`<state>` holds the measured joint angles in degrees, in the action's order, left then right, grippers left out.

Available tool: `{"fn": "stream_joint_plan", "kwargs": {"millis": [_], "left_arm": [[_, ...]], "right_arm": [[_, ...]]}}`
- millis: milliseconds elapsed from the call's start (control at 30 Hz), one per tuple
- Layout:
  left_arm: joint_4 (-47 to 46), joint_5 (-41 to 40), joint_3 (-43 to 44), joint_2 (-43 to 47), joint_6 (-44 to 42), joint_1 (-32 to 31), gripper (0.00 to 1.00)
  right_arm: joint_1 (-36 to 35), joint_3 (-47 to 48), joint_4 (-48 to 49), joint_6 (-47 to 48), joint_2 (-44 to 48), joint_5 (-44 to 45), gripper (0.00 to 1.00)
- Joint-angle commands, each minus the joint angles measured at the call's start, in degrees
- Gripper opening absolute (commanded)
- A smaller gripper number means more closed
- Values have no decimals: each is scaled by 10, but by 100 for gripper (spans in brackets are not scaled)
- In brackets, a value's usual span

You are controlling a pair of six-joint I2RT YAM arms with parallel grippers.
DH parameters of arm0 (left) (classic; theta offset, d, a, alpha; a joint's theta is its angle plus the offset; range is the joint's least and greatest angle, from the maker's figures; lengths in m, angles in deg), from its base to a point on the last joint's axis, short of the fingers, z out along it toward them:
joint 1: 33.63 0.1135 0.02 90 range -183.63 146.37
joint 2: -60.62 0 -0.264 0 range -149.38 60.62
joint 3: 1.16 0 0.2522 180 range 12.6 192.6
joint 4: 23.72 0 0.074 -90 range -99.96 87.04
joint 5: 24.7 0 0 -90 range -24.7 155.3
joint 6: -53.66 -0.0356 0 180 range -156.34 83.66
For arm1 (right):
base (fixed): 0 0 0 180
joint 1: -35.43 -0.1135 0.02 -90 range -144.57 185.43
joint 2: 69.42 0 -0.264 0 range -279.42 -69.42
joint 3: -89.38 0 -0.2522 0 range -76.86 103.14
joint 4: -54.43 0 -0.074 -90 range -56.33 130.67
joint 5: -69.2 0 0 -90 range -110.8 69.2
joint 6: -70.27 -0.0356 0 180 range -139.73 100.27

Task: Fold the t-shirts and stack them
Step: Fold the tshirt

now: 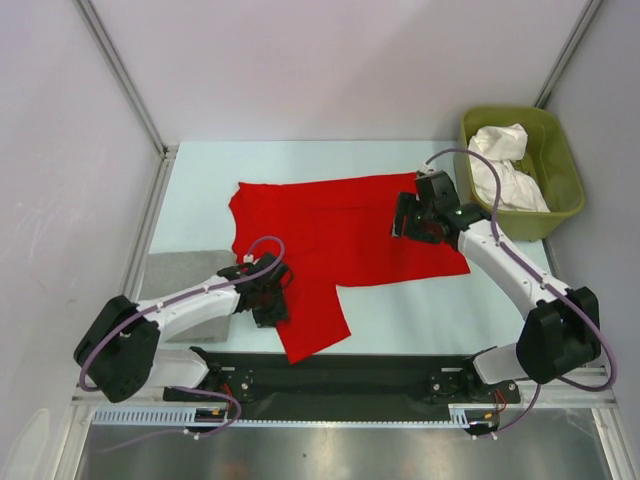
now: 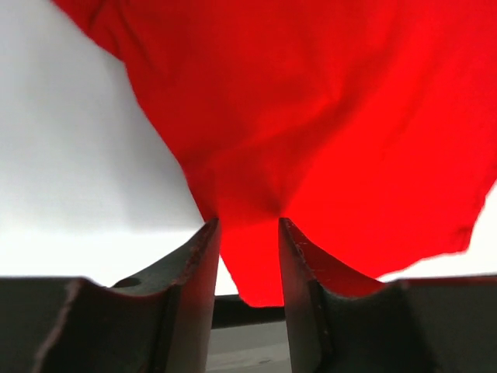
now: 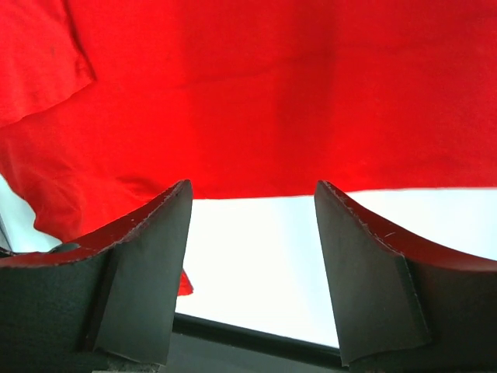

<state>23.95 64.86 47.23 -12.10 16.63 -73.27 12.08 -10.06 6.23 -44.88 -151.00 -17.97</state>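
Across the middle of the table, the red t-shirt lies flat, its long axis running left to right and one sleeve pointing toward the near edge. The left gripper holds its narrowed jaws part open over the red cloth. The right gripper gapes wide and empty at the shirt's edge. White t-shirts fill the olive tub.

Pale lilac walls, aluminium frame posts, white tabletop
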Motion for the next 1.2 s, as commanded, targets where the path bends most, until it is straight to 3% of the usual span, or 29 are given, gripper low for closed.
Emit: {"fn": "stream_joint_plan", "kwargs": {"millis": [0, 200, 433, 667, 1000, 1167], "left_arm": [[23, -30, 23, -21, 42, -4, 40], [91, -66, 39, 3, 64, -4, 41], [99, -66, 38, 17, 62, -8, 45], [59, -42, 26, -41, 57, -14, 44], [30, -27, 3, -76, 58, -15, 38], [32, -36, 17, -106, 43, -15, 26]], "right_arm": [[24, -16, -16, -13, 38, 16, 69], [63, -62, -17, -3, 80, -3, 69], [99, -90, -12, 0, 90, -23, 69], [108, -95, -13, 1, 91, -23, 70], [118, -131, -17, 1, 119, -39, 70], [118, -129, -18, 0, 119, -44, 70]]}}
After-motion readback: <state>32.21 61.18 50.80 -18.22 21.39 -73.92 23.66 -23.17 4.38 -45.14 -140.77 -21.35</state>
